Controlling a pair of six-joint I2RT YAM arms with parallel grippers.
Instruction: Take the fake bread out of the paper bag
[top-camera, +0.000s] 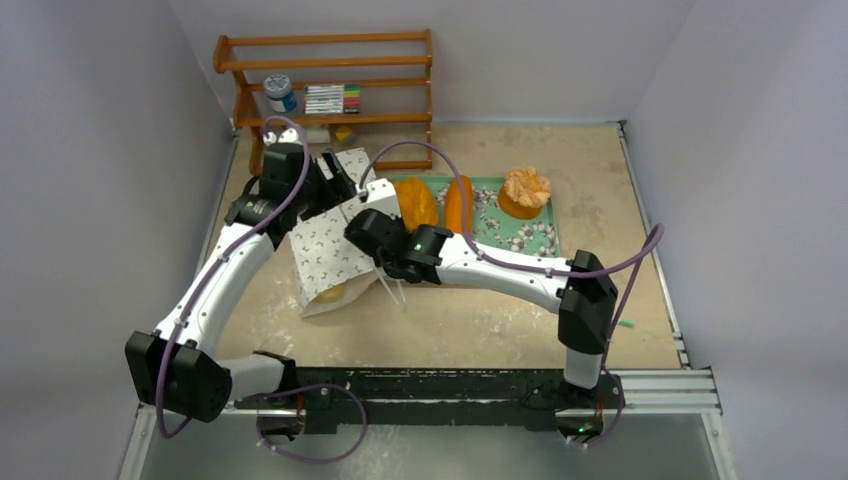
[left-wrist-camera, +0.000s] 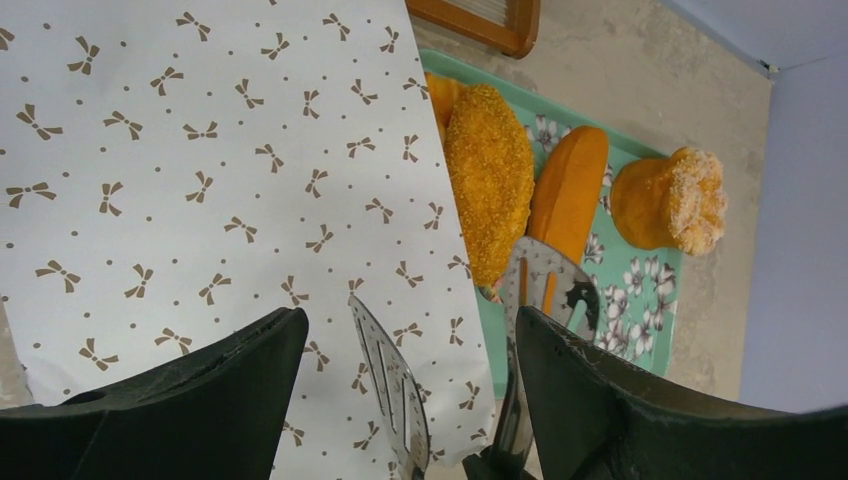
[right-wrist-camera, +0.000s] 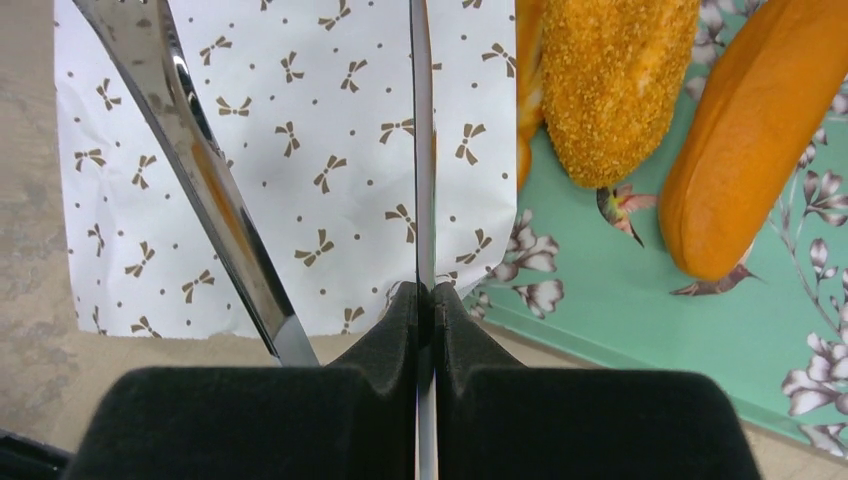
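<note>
Grips tong blade between fingers; paper bag at 11 o'clock, lumpy loaf, smooth loaf on tray at 1 o'clock.

Before you, the paper bag lies on the table, left of the tray. On the tray, the broad loaf sits just left of the long loaf; the round pastry holds the far right corner. Another bread rests in the bag's near mouth. The tongs hang over the bag's right edge. The shelf rack stands behind, at the far wall.
</note>
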